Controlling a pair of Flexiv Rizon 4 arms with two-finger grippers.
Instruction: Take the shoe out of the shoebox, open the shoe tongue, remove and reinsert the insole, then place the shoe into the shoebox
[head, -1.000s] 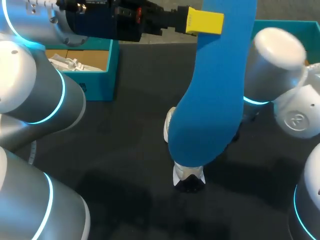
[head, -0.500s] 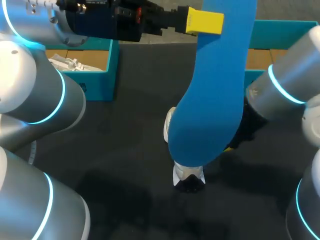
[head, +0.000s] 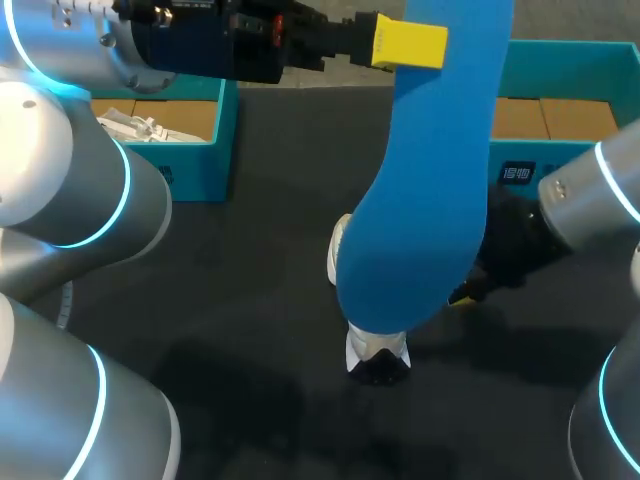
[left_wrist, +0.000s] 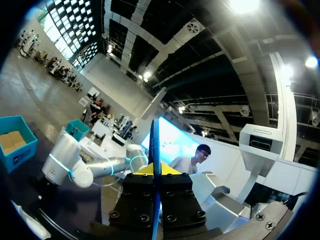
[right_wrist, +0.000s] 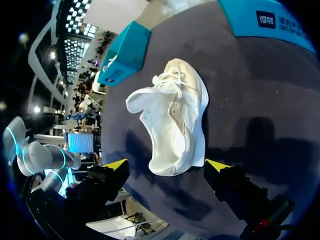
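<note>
Right gripper (right_wrist: 167, 166) spread, white shoe (right_wrist: 175, 120) just ahead, right arm (head: 590, 195) swinging outward; left gripper (left_wrist: 154, 171) stays clamped on blue insole (head: 430, 200).

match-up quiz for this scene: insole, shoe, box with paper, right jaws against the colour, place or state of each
1 insole
2 shoe
3 box with paper
4 right jaws

a white, lying on the table
b open, close to the shoe
c teal, at the table's far left
d blue, held up by the left jaws

Pairs: 1-d, 2-a, 3-c, 4-b
</note>
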